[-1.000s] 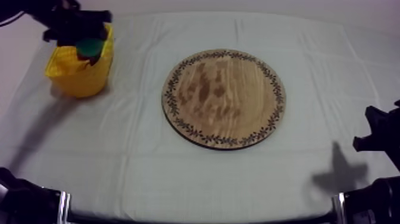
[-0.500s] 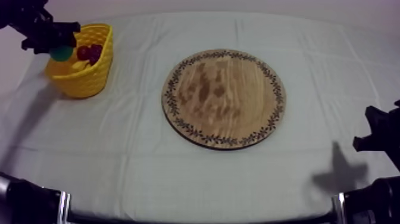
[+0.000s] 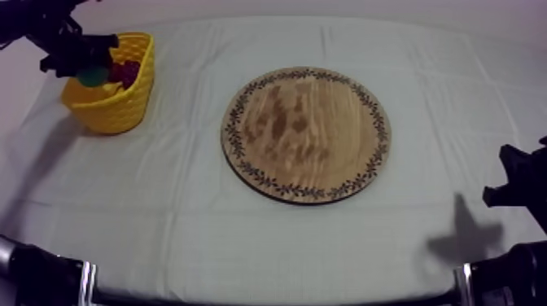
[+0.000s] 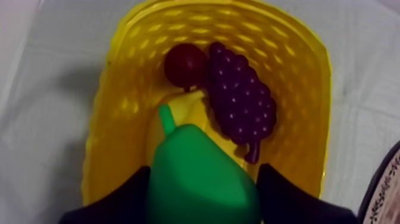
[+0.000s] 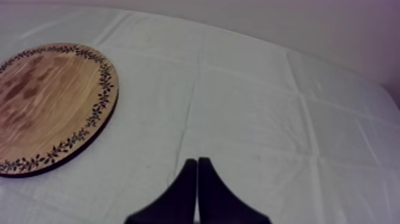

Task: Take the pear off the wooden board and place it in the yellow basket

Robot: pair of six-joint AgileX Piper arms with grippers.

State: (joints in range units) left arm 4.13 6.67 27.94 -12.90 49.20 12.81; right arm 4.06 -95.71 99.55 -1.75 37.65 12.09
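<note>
You see the cloth-covered table (image 3: 342, 244) with the round wooden board (image 3: 306, 134) at its middle. The yellow basket (image 3: 114, 110) stands at the far left, well apart from the board. Your left gripper (image 4: 202, 199) hangs over the basket, clamped on the green pear (image 4: 199, 167). Your right gripper (image 5: 197, 179) hovers well above the table, to the right of the board, fingers pressed together on nothing. In the basket lie the grapes (image 4: 241, 101), a banana (image 4: 187, 107) and a small red fruit (image 4: 184, 64).

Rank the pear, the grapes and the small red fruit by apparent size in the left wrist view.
1. pear, though it is nearest the camera, so its lead is unsure.
2. bunch of grapes.
3. small red fruit.
</note>
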